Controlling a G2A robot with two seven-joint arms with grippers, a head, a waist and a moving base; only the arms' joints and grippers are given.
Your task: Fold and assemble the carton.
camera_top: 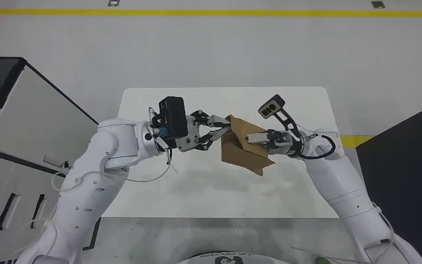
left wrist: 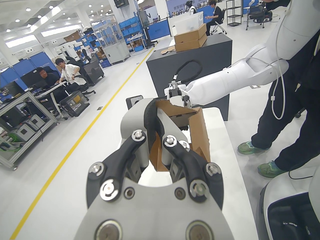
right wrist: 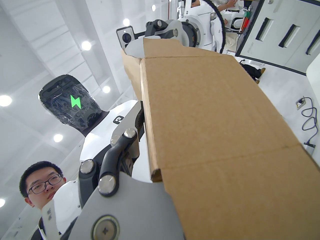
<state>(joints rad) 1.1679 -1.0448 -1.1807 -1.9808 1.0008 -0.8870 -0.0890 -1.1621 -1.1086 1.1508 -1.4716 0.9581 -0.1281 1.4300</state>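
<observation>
Two grippers meet over the middle of the white tabletop [camera_top: 290, 191], with the brown carton [camera_top: 244, 153] held between them. Seen from the top view, the left gripper [camera_top: 214, 134] sits at the carton's 10 o'clock edge. The right gripper [camera_top: 256, 138] comes in from 3 o'clock and reaches onto the upper panel. The carton is partly folded: its panels are bent along the creases into an open, slanted sleeve, and one flap points toward 5 o'clock. Its lowest corner hangs clear of the tabletop.

The left wrist view shows that arm's fingers [left wrist: 150, 116] clenched on a thin cardboard wall, one on each face of it, with the rest of the carton standing just beyond them. At the carton's far rim the other arm's fingers pinch the cardboard too. In the right wrist view one finger [right wrist: 137, 123] presses flat against the carton's edge and the broad panel covers its partner, so this gripper is also grasping the carton.

Around the tabletop in the top view, a yellow line [camera_top: 211, 12] crosses the floor at 12 o'clock, a light grey cabinet [camera_top: 39, 112] stands at 9 o'clock, and a black unit [camera_top: 395, 158] stands at 3 o'clock.
</observation>
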